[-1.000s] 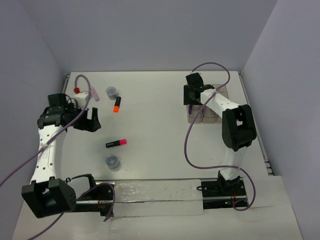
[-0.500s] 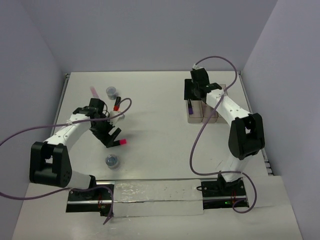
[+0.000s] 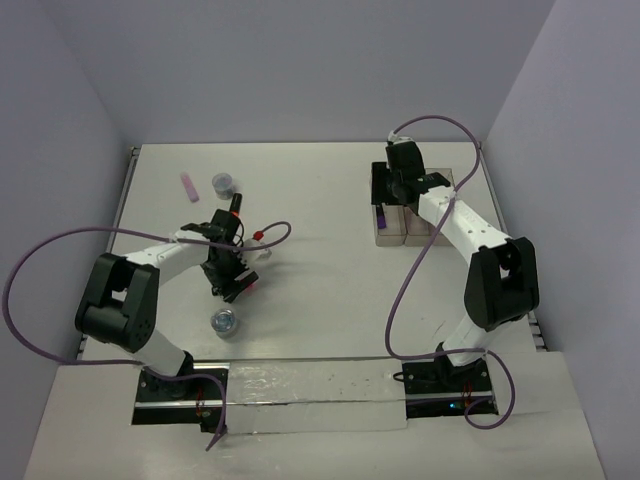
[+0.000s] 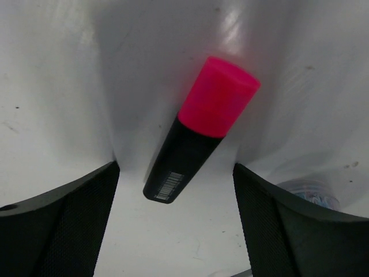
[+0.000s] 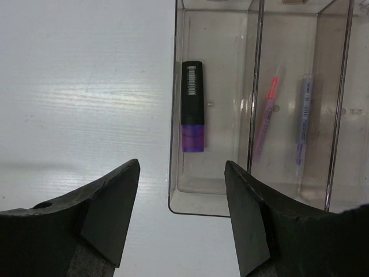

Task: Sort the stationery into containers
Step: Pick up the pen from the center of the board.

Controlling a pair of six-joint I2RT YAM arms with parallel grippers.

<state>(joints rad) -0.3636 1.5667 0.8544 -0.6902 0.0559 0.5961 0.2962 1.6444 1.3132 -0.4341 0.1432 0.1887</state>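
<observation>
The pink-ended black highlighter lies on the table between the jaws of my left gripper, which is open and low over it. My right gripper is open and empty above the near end of the clear bins. The purple-ended highlighter lies in the left bin. A pink stick and a grey stick lie in the bins to its right. The orange-ended highlighter is partly hidden behind my left arm. The pale pink block and one pot are at the far left.
The second pot stands just near of my left gripper and shows at the right edge of the left wrist view. Purple cables loop over both arms. Walls close the table on the left, back and right.
My left arm has swung right and down from the far left onto the pink highlighter. My right gripper has stayed above the bins.
</observation>
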